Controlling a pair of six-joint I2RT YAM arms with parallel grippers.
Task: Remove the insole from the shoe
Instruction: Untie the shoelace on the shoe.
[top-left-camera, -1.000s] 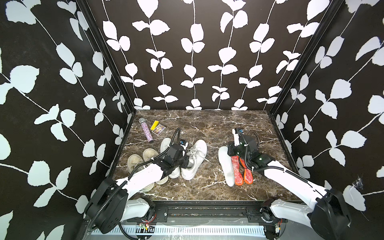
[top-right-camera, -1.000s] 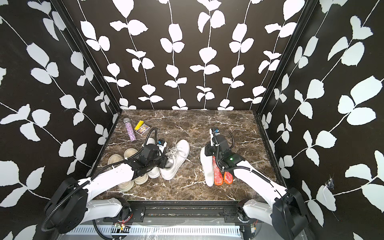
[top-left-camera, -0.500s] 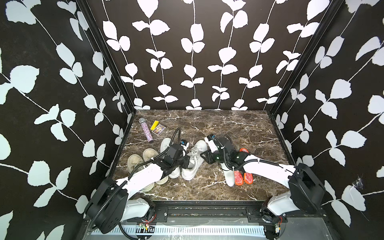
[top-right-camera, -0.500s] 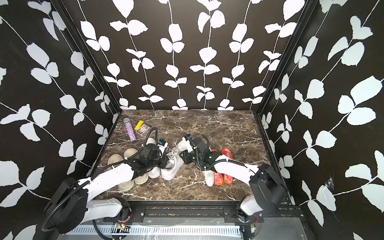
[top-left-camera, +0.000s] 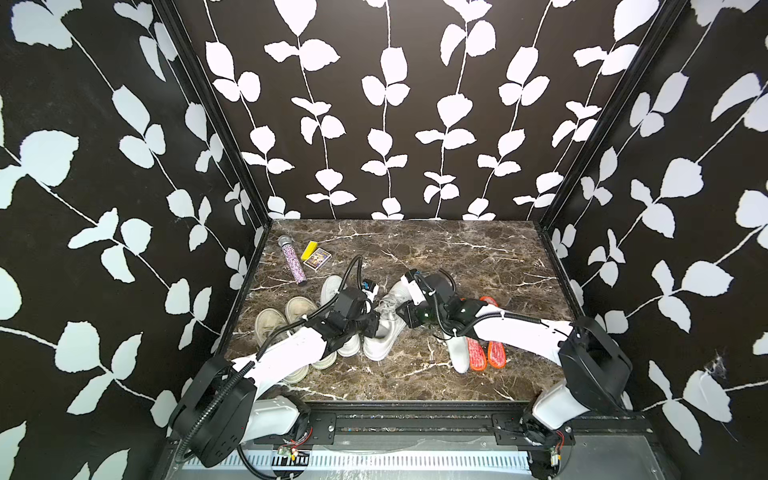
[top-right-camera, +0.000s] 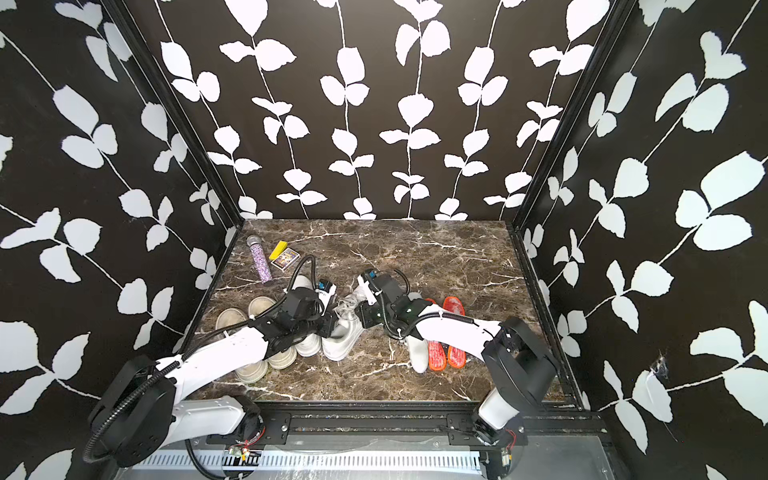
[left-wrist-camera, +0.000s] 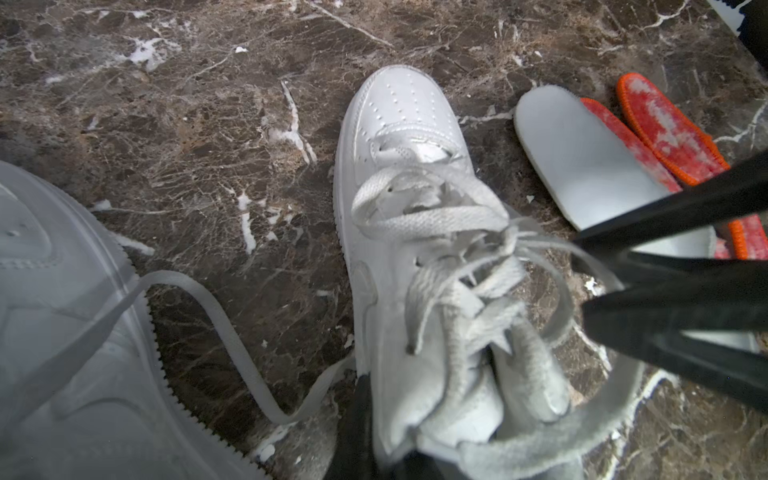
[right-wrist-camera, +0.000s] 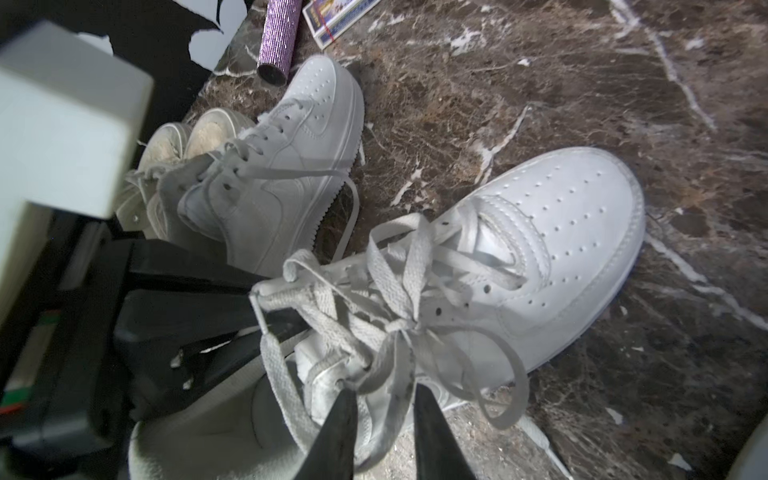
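A white laced shoe (top-left-camera: 383, 349) (top-right-camera: 341, 347) lies mid-table in both top views, between my two arms. My left gripper (top-left-camera: 374, 324) (left-wrist-camera: 386, 449) is shut on the shoe's side by the top eyelets. My right gripper (top-left-camera: 401, 311) (right-wrist-camera: 384, 399) reaches in from the other side. Its jaws stand apart, with a lace loop between the fingers (right-wrist-camera: 336, 436). The toe (right-wrist-camera: 561, 232) points away from it. The insole is hidden inside the shoe.
A white foot-shaped liner (top-left-camera: 457, 357) and two orange ones (top-left-camera: 486, 357) lie right of the shoe. A second white sneaker (top-left-camera: 332, 286) and a beige pair (top-left-camera: 270, 320) sit left of it. A purple glitter tube (top-left-camera: 293, 266) and a small card box (top-left-camera: 318, 258) lie at the back left.
My right arm has swung left from the liners to the shoe's laces, and its jaws have parted. The left gripper has kept its hold.
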